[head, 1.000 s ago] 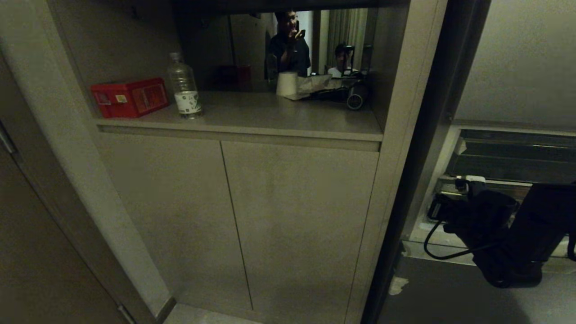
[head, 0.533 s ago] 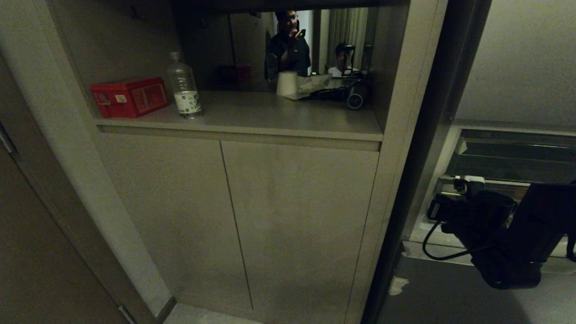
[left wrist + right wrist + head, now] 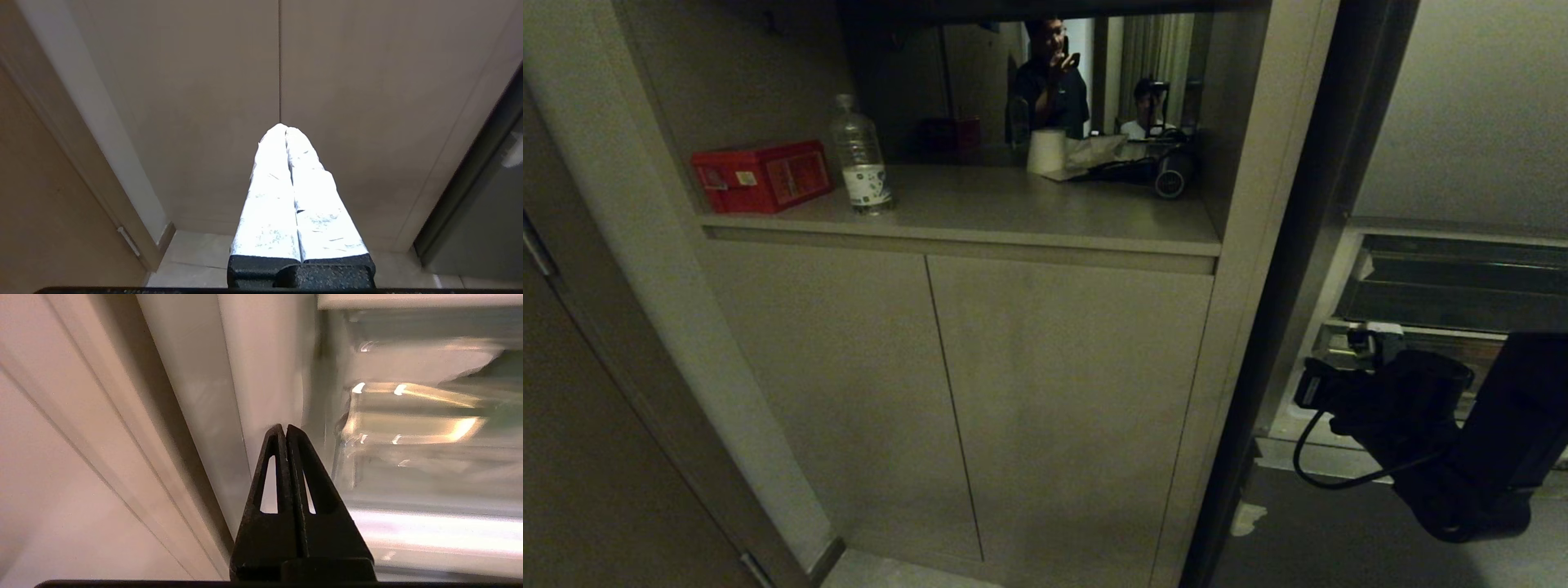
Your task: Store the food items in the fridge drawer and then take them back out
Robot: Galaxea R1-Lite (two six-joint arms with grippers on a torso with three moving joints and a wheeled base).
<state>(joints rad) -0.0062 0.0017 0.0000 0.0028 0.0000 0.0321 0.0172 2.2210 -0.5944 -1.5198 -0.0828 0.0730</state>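
Right gripper (image 3: 284, 428) has dipped and eased back a touch, fingers pressed together holding nothing. Just beyond its tips, the fridge drawer (image 3: 408, 428) looks shut, with things already inside. Left gripper (image 3: 286, 128) parked, clamped too.

One red box (image 3: 760, 175), one bottle (image 3: 858, 155) and one white cup (image 3: 1045, 151) stand on the shelf (image 3: 1045, 216). Two cabinet doors (image 3: 947, 400) sit below it. Two people (image 3: 1052, 82) show in the mirror. Two grippers appear: right gripper (image 3: 282, 428), left gripper (image 3: 284, 127).
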